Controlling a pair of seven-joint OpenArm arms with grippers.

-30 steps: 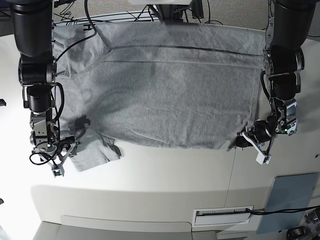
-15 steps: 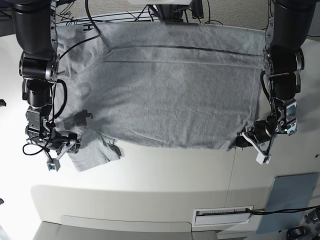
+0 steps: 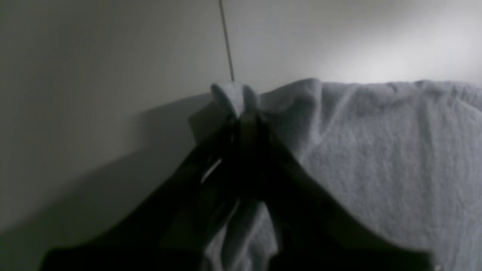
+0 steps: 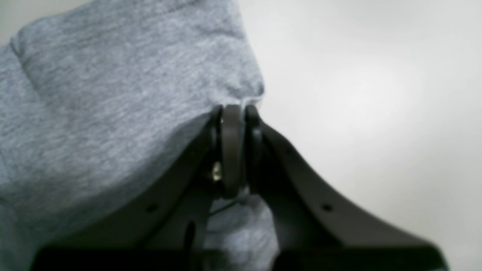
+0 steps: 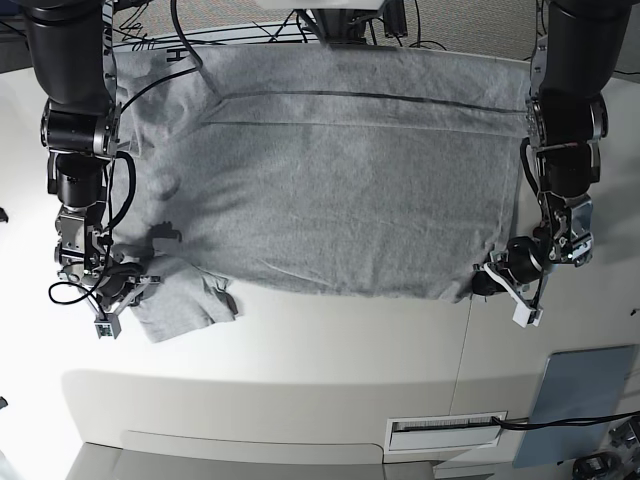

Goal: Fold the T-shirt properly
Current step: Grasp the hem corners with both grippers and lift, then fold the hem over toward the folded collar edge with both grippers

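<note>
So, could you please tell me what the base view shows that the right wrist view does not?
Only the base view shows the whole T-shirt spread flat on the white table, both arms, the left claw at the shirt's opposite corner, and the grey panel on the table. Only the right wrist view shows the right claw up close, jaws shut on a pinch of fabric at the shirt's edge. Both show grey cloth, pale tabletop and that claw.

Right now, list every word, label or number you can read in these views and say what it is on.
No readable text anywhere.
T-shirt: plain grey side shows, no lettering visible.
White label on the table's front edge: dark print like a barcode, too small to read.
Both wrist views: only blurred grey cloth and dark hands, no writing.
</note>
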